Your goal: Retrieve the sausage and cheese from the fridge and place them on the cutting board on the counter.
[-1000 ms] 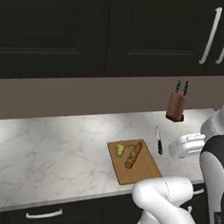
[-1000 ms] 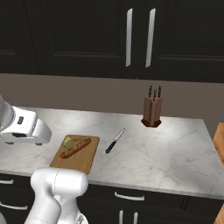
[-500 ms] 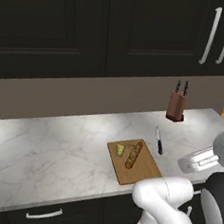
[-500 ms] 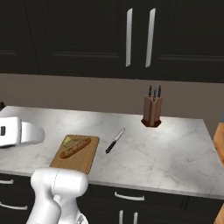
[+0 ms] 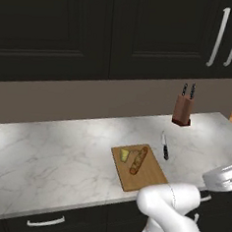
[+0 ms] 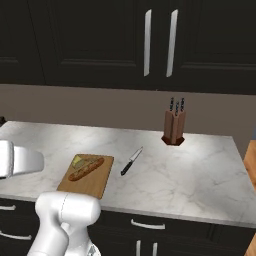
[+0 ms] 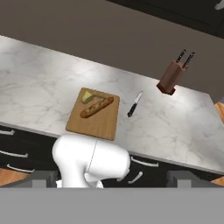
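The light-brown cutting board lies near the front edge of the marble counter. On it rests a pale yellow-green chunk, the cheese, beside a longer orange-tan speckled stick. The stick is the sausage; the fridge is out of view. My gripper hangs well back from the counter and above it, open, its fingertips wide apart with nothing between them.
A black-handled knife lies just right of the board. A brown knife block stands at the back right. Dark wall cabinets with silver handles hang above.
The white end of my arm has dropped lower and swung outward, toward the right edge of the left base view and the left edge of the right one. Nothing on the counter moved.
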Controlling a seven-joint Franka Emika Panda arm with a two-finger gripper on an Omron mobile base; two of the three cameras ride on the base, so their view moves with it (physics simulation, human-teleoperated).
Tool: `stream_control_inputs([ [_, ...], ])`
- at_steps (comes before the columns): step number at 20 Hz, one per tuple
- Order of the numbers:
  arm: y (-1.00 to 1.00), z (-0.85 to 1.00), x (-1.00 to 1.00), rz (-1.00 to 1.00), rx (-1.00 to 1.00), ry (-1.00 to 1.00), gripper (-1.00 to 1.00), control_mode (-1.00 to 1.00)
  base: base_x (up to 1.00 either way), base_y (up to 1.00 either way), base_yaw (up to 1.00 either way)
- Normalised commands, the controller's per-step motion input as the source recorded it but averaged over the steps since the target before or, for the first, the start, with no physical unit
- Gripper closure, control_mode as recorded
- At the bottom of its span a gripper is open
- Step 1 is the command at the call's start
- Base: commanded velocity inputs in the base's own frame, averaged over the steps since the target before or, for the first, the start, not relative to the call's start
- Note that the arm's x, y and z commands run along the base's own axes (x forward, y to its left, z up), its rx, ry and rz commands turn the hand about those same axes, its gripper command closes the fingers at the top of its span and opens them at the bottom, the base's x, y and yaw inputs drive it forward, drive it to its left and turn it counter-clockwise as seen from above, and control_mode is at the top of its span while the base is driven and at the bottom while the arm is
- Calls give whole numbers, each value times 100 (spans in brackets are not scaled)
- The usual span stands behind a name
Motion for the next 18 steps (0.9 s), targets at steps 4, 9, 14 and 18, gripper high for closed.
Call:
stream_control_inputs([
  [4, 0, 0, 0, 0, 0, 0, -100, 100, -3, -3, 0],
  [9, 0, 0, 0, 0, 0, 0, -100, 100, -92, -16, -58],
  [14, 0, 0, 0, 0, 0, 0, -100, 100, -55, 0, -83],
  [18, 0, 0, 0, 0, 0, 0, -100, 100, -15, -5, -91],
])
